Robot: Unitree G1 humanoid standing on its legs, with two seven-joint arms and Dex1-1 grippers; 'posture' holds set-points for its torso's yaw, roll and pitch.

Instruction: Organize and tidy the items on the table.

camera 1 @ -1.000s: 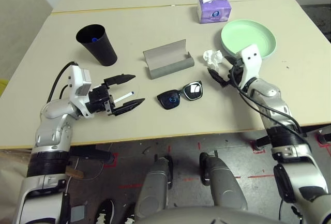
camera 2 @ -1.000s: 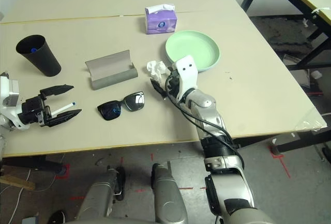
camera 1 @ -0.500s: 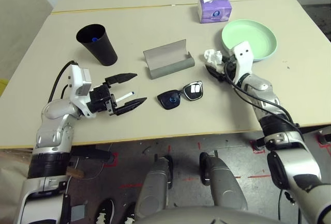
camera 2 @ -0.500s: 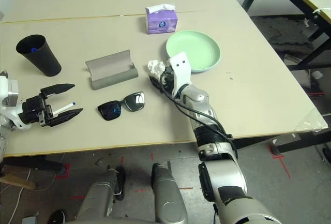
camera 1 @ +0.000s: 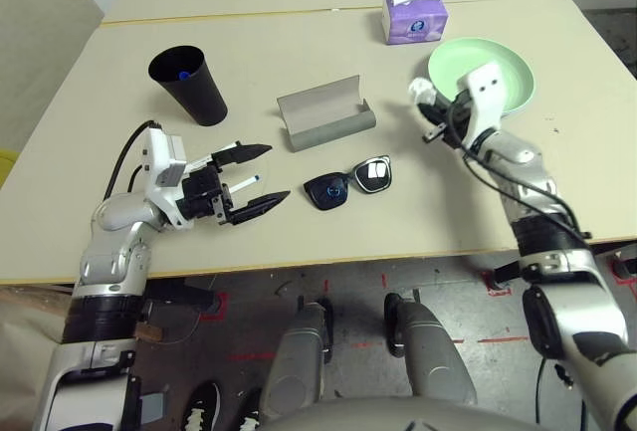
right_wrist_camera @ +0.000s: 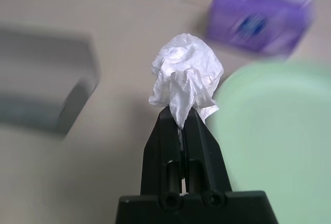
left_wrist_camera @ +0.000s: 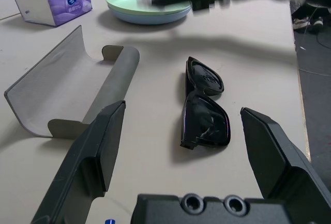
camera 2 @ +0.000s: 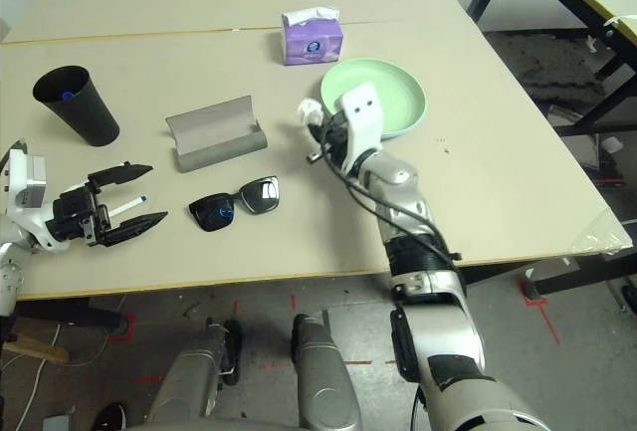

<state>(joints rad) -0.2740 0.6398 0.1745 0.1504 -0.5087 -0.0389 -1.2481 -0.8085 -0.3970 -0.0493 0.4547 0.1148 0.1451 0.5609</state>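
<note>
Low on the left of the head view, the left gripper (camera 1: 251,174) hovers over the bench (camera 1: 418,222) with its jaws spread wide and nothing between them. A white marker (camera 1: 242,185) lies on the bench between those open fingers, its tip toward the sunglasses (camera 1: 347,182) at centre frame.

Right of centre, the right gripper (right_wrist_camera: 181,131) has its jaws pinched shut on the lower edge of the crumpled tissue (right_wrist_camera: 185,76), which is held clear of the bench beside the near rim of the pale-green plate (camera 1: 514,66).

Behind the sunglasses, the grey glasses case (camera 1: 324,112) lies open. At upper left stands a black cup (camera 1: 187,83) with a blue-capped marker inside. The purple tissue box (camera 1: 415,16) sits at the top, beyond the plate.

The step in hand looks like carrying the tissue to its destination. The grip catches only a thin fold, so a smooth, unhurried carry should keep it from slipping free. The arm would do well to travel high enough to clear the plate rim, and the jaws should stay closed until the tissue is over that destination, which cannot be told from these views.
</note>
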